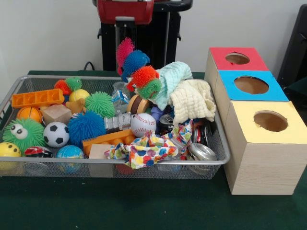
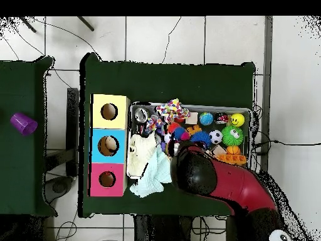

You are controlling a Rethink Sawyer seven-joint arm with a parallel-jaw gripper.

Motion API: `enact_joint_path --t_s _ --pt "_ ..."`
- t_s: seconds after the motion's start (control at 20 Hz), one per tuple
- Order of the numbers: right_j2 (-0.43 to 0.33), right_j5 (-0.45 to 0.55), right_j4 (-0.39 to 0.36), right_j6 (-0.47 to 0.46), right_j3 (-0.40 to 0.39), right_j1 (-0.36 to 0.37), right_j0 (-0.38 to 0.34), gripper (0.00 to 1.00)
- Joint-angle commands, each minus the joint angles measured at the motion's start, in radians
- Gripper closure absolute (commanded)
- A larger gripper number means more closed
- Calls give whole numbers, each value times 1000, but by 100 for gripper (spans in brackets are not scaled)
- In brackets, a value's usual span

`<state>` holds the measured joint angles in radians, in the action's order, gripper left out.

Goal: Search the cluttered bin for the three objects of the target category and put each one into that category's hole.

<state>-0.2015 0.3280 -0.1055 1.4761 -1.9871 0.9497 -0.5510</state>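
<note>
The wire mesh bin [image 1: 120, 162] lies on the green table, full of clutter; it also shows in the overhead view [image 2: 247, 113]. A small tan-orange soft thing [image 1: 76, 105] lies between a yellow ball and a green spiky ball; I cannot tell if it is a plush animal. No other plush animal shows. Three boxes with round holes stand beside the bin: red [image 1: 220, 55], blue [image 1: 230, 93], yellow [image 1: 244, 132]. Something pale shows in the blue box's hole [image 2: 111, 145] from overhead. My red and black arm [image 2: 207, 179] hangs over the bin's robot-side edge and hides the gripper.
Mint [image 1: 172, 79] and cream [image 1: 192, 98] cloths and a dotted cloth [image 1: 144, 148] cover the bin's box end. A striped fuzzy caterpillar [image 1: 136, 67] rises in the middle. A green googly-eyed ball [image 1: 24, 134], soccer ball [image 1: 56, 134] and baseball [image 1: 143, 124] lie about.
</note>
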Motion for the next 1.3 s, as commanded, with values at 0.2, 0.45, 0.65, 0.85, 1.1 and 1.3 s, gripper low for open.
enact_joint_path --t_s 0.2,0.45,0.65,0.85,1.1,1.3 --pt "-49 -147 -21 154 -132 -101 -63 100" --pt "-61 -148 -27 124 -108 -121 -78 100" --pt "-47 -123 -23 122 -102 -116 -63 100" --pt "-28 -115 -27 120 -92 -121 -44 100" --pt "-23 -123 -27 125 -88 -133 -34 100" --pt "-21 -95 -25 111 -71 -127 -30 100"
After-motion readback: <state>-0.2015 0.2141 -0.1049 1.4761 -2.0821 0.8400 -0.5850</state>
